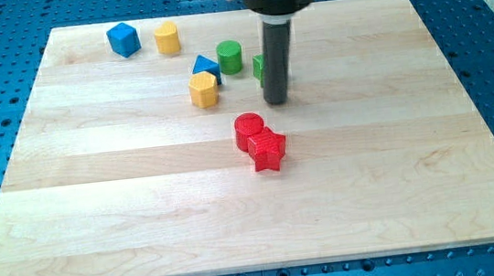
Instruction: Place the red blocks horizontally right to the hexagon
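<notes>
A red cylinder [248, 129] and a red star [268, 149] sit touching each other near the board's middle. A yellow hexagon [203, 89] stands up and to the left of them. My tip [277, 101] rests on the board just above and right of the red cylinder, a short gap away, and right of the hexagon. The rod partly hides a green block [259, 66] behind it.
A blue triangle [205, 67] touches the hexagon's top. A green cylinder [229, 56] stands right of it. A blue cube [123, 39] and a yellow block [167, 38] sit at the view's top left. The wooden board [99, 218] lies on a blue perforated table.
</notes>
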`<state>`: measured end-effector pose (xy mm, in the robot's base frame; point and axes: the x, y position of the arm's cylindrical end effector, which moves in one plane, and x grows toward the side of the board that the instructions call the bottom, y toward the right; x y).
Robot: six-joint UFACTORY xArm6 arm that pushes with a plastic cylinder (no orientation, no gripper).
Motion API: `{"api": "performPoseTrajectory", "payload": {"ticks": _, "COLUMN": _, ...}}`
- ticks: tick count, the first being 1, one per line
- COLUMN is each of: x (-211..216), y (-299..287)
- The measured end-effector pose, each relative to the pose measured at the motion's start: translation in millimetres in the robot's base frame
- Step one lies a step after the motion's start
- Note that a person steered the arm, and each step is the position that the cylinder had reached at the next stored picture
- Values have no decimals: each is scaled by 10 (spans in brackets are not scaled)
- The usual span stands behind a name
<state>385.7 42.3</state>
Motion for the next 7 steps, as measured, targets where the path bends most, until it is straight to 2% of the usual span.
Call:
{"api": "performPoseTrajectory", "payload": {"ticks": 1, "x": -344, "y": 121}}
{"api": "performPoseTrajectory", "payload": {"ticks": 2, "x": -154, "y": 474}}
{"api": "performPoseTrajectory", "payload": {"ticks": 3, "x": 1005, "y": 701}}
{"api": "performPoseTrajectory", "payload": {"ticks": 4, "x": 1593, "y": 221}}
{"api": "performPoseTrajectory", "payload": {"ticks": 5, "x": 1289, "y": -239}}
{"api": "performPoseTrajectory", "payload": {"ticks": 6, "x": 799, "y": -239}}
{"api": "performPoseTrajectory", "payload": {"ticks": 7, "x": 716, "y": -122}}
